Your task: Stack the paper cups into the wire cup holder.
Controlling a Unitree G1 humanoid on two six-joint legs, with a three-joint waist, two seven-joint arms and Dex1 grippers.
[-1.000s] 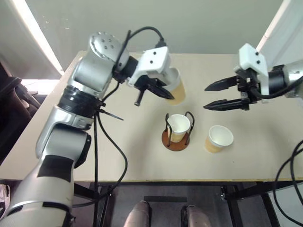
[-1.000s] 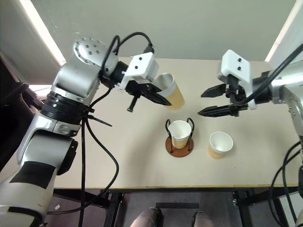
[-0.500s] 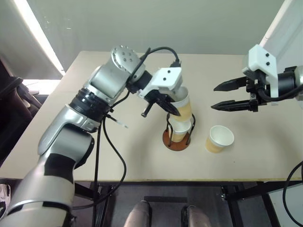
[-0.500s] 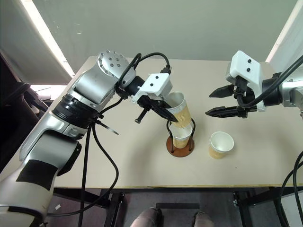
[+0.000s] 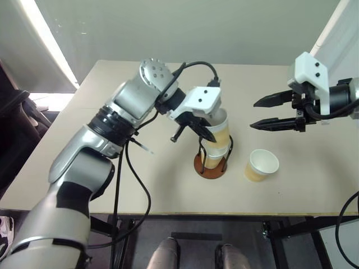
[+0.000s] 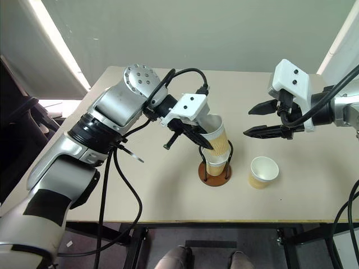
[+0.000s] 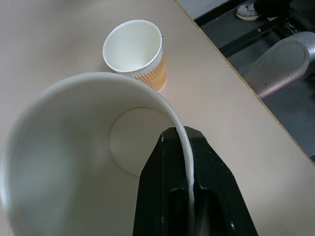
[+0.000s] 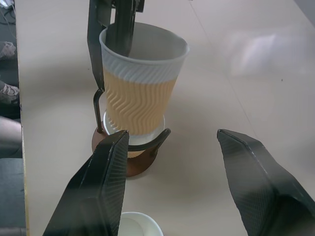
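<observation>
Beige table | left gripper angled down, jaws pinching cup rim | right gripper jaws spread, empty

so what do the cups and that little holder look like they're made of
The held cup looks like paper: matte, wavy-ribbed tan wall, white ribbed band at the top, plain white inside. The loose cup matches it. The holder seems to be thin black wire, probably coated metal, on a round reddish-brown base, perhaps wood or plastic.
</observation>
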